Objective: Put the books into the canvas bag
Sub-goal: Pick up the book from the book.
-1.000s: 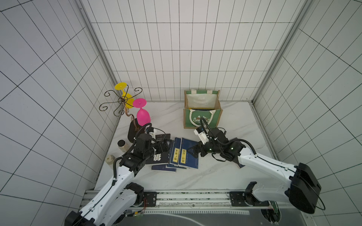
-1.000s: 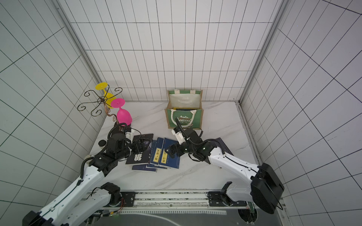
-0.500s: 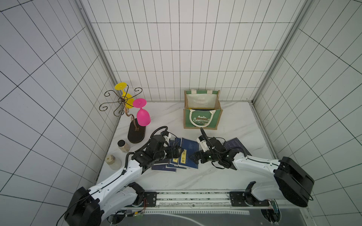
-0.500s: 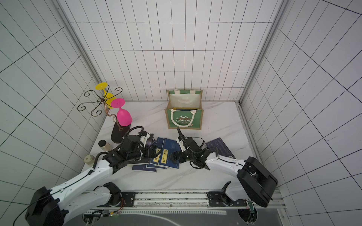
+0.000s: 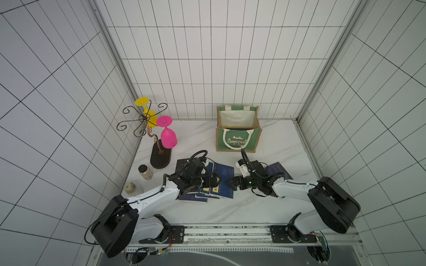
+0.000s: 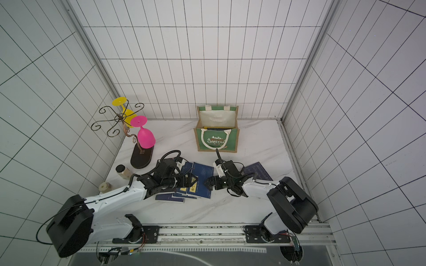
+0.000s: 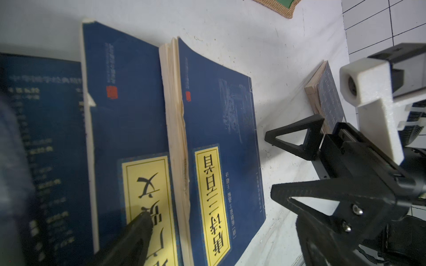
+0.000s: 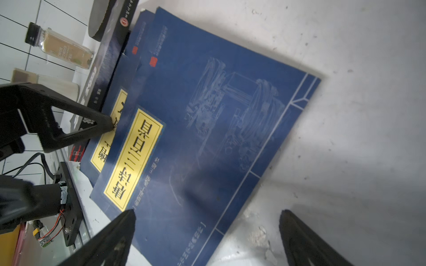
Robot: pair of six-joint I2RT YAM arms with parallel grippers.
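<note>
Navy books point(image 5: 226, 171) lie fanned; left gripper point(image 5: 217, 182) and right gripper point(image 5: 229, 184), both spread empty, flank the top one, seemingly to lift it.

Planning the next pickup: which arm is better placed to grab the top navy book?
Probably right. The open right hand straddles the free edge of the top navy book: one finger over its cover, one over bare table. The open left hand sits over the middle of the pile.
</note>
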